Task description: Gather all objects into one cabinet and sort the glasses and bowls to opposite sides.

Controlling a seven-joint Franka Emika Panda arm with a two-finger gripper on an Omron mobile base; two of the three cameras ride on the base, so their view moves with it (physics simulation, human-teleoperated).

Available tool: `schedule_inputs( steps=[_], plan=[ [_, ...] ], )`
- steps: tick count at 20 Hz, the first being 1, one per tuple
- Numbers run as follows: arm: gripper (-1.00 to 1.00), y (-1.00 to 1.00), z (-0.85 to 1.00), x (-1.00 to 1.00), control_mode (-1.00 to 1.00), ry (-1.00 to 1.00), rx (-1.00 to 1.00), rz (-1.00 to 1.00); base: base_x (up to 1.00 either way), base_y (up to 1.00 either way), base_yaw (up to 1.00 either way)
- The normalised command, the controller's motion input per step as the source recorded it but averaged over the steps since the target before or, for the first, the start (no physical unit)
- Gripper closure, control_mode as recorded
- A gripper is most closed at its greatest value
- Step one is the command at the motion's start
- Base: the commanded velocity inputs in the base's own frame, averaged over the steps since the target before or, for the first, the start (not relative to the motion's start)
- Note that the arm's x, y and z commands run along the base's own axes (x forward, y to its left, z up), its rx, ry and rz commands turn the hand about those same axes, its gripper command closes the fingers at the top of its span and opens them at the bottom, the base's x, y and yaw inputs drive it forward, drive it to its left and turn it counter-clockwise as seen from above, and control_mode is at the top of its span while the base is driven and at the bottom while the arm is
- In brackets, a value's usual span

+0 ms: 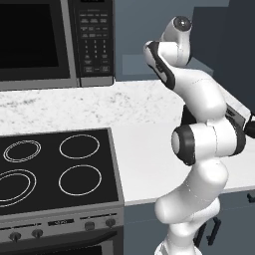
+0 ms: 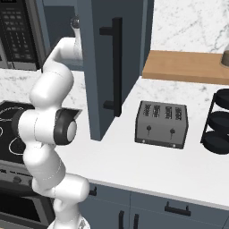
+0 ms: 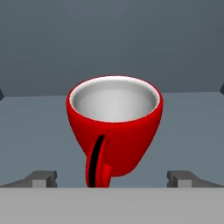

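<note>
Fingers stood wide apart, one on each side of the red cup, which sat upright on the slate-blue cabinet floor, handle facing the camera.

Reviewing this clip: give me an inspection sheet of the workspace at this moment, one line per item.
Surface: white counter, bare beside the stove.
Job's things: red cup upright, pale inside, handle toward the camera, on a slate-blue surface. Cabinet door stands open, black bar handle on it.
Clutter: toaster, dark stacked rack, wooden board.
Gripper: gripper open, one fingertip either side of the cup, not touching it.
Cables: nothing seen.
Surroundings: microwave, marble backsplash, lower drawers.
</note>
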Motion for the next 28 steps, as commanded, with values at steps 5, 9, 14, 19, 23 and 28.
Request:
schedule_inputs(
  steps=[5,9,14,19,23,28],
  plan=[
    [-1.00,-0.01,0.00,0.21,-1.00,0.00,0.00,0.00,0.00,0.00,0.00],
    [-1.00,0.00,0.00,0.24,-1.00,0.00,0.00,0.00,0.00,0.00,0.00],
    [-1.00,0.00,0.00,0.17,-1.00,0.00,0.00,0.00,0.00,0.00,0.00],
    [1.00,0.00,0.00,0.14,-1.00,0.00,0.00,0.00,0.00,0.00,0.00],
    [1.00,-0.18,0.00,0.18,-1.00,0.00,0.01,0.00,0.00,0.00,0.00],
    [1.00,-0.12,-0.01,0.06,-1.00,-0.03,0.00,0.00,0.00,0.00,0.00]
  ],
)
